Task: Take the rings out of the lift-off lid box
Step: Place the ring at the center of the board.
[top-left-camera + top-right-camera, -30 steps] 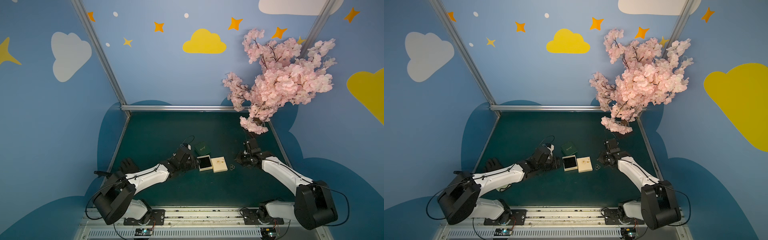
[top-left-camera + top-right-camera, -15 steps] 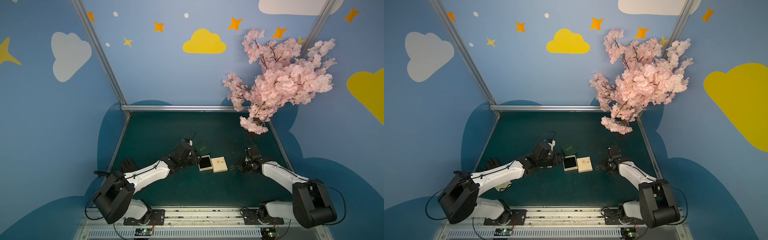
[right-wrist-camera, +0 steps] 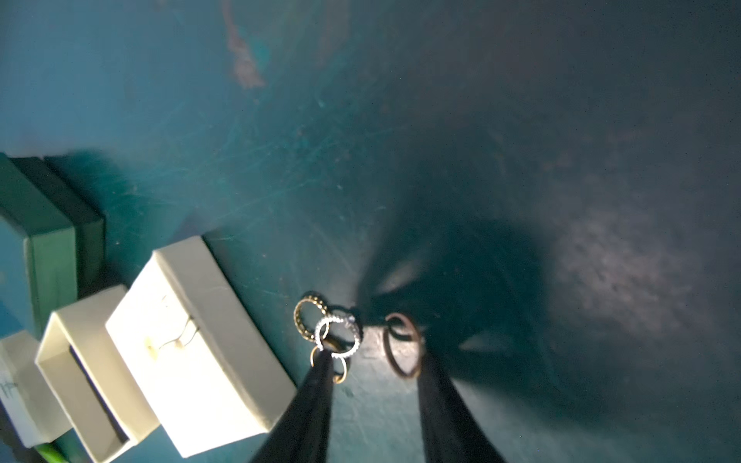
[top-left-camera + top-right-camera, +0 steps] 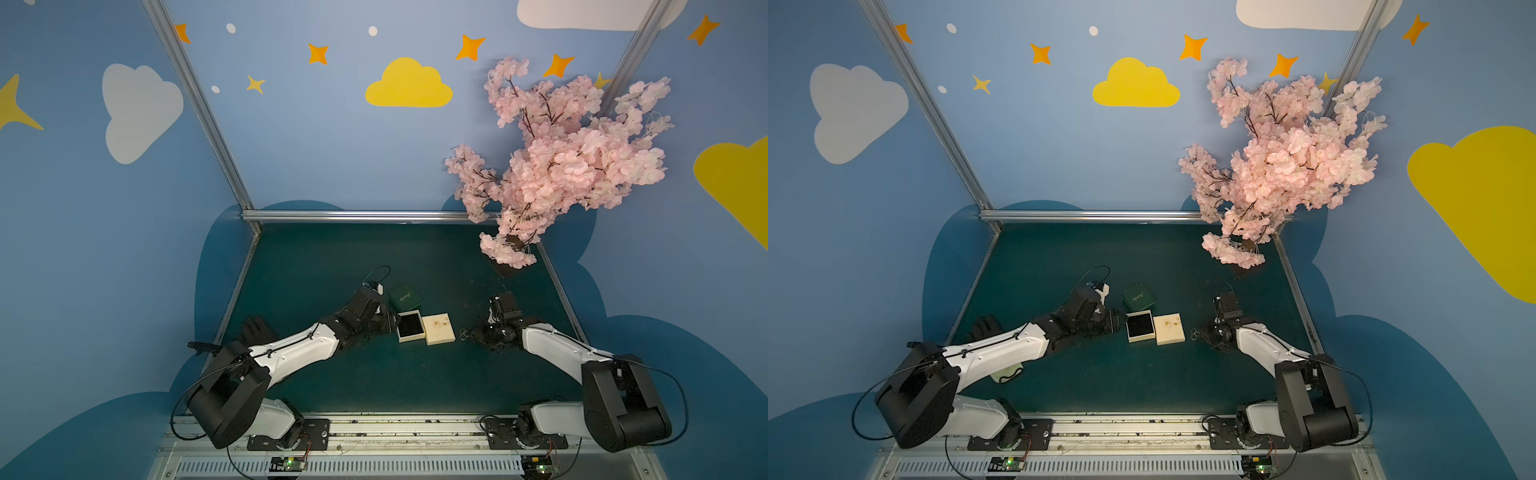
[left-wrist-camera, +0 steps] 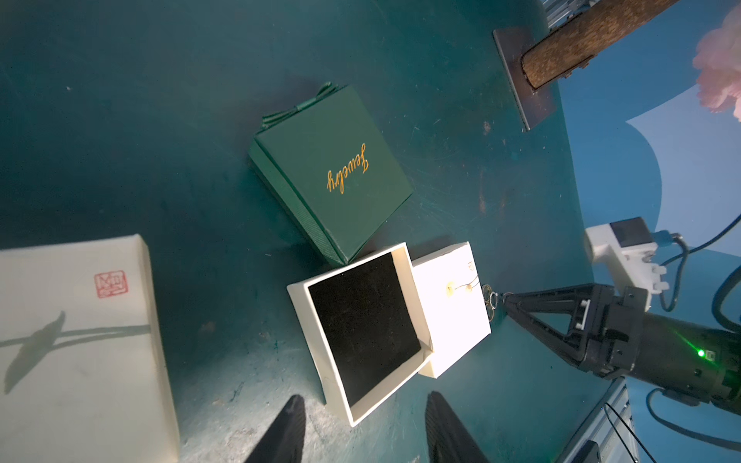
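Blue walls (image 4: pixel 332 145) on three sides, painted with a yellow cloud (image 4: pixel 408 85), a white cloud (image 4: pixel 139 110) and orange stars (image 4: pixel 318 53) (small white dots scattered among them). Aluminium posts (image 4: pixel 199 108) rising at the back corners, joined by a silver rail (image 4: pixel 365 215) along the foot of the back wall. Dark teal tabletop (image 4: pixel 332 266), scuffed and scratched in the wrist views. Pink blossom tree (image 4: pixel 573 162) at the far right corner, leaning over the surface from a dark flat base (image 4: pixel 509 270). Metal track (image 4: pixel 395 432) along the near edge. Dim, even light; soft shadows.
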Available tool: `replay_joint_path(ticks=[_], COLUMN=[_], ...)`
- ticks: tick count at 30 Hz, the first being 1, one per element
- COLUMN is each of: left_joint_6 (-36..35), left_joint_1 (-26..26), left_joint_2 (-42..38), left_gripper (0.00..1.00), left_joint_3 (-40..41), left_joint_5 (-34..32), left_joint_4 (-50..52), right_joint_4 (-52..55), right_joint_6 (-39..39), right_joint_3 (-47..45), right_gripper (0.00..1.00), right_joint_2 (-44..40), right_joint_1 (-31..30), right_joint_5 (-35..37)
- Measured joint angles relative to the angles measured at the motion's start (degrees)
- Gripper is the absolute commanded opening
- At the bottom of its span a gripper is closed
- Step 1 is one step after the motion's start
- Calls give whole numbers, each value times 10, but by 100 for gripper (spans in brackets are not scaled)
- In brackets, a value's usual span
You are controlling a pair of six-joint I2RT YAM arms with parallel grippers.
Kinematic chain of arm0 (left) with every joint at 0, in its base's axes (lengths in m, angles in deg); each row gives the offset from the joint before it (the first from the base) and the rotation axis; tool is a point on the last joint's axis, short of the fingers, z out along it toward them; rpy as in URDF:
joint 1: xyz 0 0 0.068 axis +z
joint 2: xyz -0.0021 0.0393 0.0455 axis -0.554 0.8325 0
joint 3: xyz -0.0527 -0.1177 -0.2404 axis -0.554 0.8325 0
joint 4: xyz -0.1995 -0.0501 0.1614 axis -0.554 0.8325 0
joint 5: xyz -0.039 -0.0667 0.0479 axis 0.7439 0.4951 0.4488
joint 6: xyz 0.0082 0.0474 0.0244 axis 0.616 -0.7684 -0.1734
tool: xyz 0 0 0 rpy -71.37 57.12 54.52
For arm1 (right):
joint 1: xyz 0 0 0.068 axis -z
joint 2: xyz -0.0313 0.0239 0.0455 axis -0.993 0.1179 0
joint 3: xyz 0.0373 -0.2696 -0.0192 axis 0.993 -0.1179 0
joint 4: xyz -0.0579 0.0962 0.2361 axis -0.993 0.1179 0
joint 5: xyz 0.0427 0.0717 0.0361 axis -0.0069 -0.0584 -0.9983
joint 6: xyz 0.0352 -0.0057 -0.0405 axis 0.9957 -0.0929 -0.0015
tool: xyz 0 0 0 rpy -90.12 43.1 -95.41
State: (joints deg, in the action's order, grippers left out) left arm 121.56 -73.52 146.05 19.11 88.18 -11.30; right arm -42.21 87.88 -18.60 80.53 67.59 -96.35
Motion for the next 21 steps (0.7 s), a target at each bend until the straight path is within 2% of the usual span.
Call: replay_joint_path(ticks=[4,7,10,14,17,21], left_joint_6=[-2,-2,-2,-2,-2,-1], left_joint_1=[0,1,4,6,8,9], left_joint_2=[0,0,0,0,0,0], left_gripper=[50,50,51,62,70,75], left_joint_3=[3,4,4,7,13,23], left_joint_5=[4,5,7,7,6,6], left_joint_4=[0,0,-1,-6,-9,-13], right_joint_4=[12,37,63,82,97,116], right_joint_6=[-3,-11,-18,-26,-39,-74], right_joint_3=[0,4,20,51,96,157], right_gripper=[74,82,84,88,89,90], right_joint_2=[-22,-44,-56,-52,-23,37], right_joint_1=[-4,-17,-44,-87,-115,-148], right_joint_5=[-2,6,15,15,16,26])
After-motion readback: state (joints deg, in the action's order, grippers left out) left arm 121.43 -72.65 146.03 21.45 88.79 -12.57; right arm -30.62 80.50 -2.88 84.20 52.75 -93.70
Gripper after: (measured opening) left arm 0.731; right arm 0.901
